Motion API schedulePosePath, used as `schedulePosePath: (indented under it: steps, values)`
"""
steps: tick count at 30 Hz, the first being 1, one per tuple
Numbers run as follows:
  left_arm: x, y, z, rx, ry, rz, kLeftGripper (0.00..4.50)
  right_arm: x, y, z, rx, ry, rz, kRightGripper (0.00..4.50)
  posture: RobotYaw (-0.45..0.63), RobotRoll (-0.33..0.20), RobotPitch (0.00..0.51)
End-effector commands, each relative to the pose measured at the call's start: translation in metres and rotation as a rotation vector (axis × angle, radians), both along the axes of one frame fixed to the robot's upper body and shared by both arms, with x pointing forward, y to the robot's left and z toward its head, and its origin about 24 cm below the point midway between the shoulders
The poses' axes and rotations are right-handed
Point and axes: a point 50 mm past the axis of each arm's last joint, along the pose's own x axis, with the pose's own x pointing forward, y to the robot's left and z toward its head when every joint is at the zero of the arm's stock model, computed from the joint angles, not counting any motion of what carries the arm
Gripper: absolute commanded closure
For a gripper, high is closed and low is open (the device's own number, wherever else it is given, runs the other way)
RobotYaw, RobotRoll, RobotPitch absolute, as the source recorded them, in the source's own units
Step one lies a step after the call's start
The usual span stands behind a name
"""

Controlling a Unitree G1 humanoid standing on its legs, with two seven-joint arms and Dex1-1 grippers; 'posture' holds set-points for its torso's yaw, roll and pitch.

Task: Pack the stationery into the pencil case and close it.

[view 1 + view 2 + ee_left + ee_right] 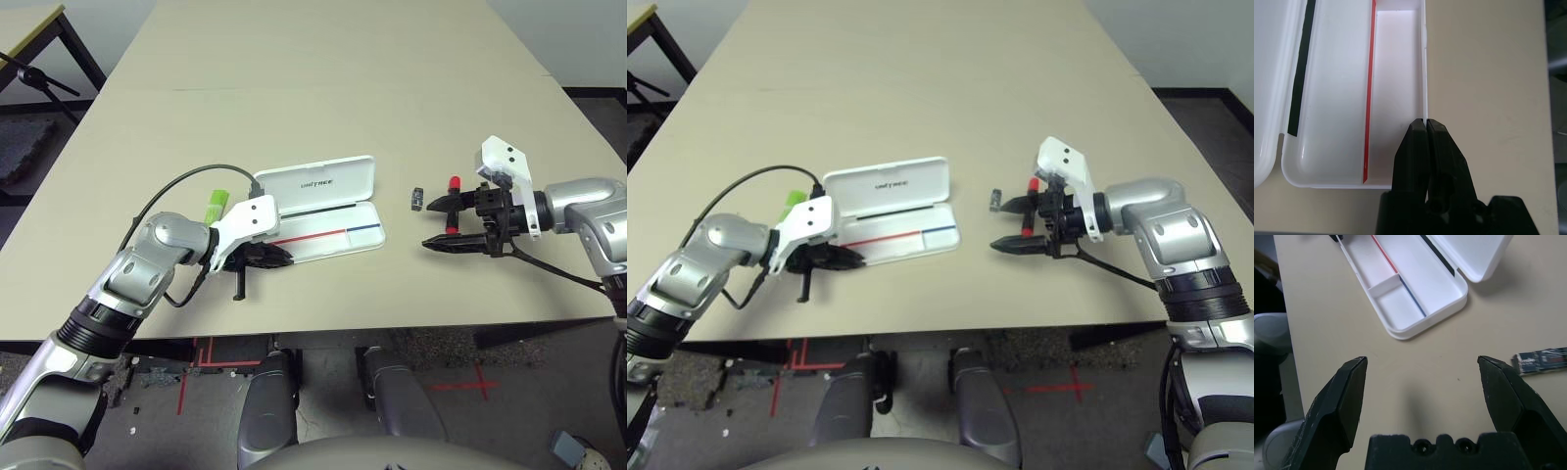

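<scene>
Pale beige table (323,108), smooth and matt, grey flooring (323,392) beyond its near edge. Left and right eye views: one pencil case (315,183), white hard plastic, rounded corners, lid hinged open, dark lettering; one lime-green marker (217,205), just beyond its left end, partly behind the left arm; one red marker (455,184), cylindrical, beneath the right claw (427,225); one small dark grey block (417,199), between case and that claw. Progress: case open, all three items outside it; packing and closing both remain. Left wrist view: left claw (1426,122), black, tapered, closed, apparently pinching the thin front wall of the case; glossy shallow interior, bare where seen, with red line and black strip. Right wrist view: right claw wide open, holding nothing; block oblong, with pale print on its dark surface; case compartments rectangular, with a low divider.
</scene>
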Motion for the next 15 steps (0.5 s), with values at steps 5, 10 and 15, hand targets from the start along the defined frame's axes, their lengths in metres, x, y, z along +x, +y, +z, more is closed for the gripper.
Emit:
schedulePosePath:
  steps: [5, 10, 15]
  values:
    - [-0.0005, 0.0072, -0.0077, 0.035, -0.002, -0.021, 4.45, -0.0009, 0.0078, -0.0063, -0.014, 0.006, 0.038, 0.00, -0.04, 0.000, 0.184]
    - [-0.0004, 0.0084, -0.0091, 0.040, -0.004, -0.021, 4.45, -0.0001, 0.0082, -0.0075, -0.018, 0.006, 0.037, 0.00, -0.04, 0.000, 0.186]
    - [-0.0016, 0.0095, -0.0097, 0.046, -0.002, -0.008, 4.25, 0.0019, 0.0078, -0.0095, -0.020, 0.002, 0.031, 0.00, -0.04, 0.000, 0.188]
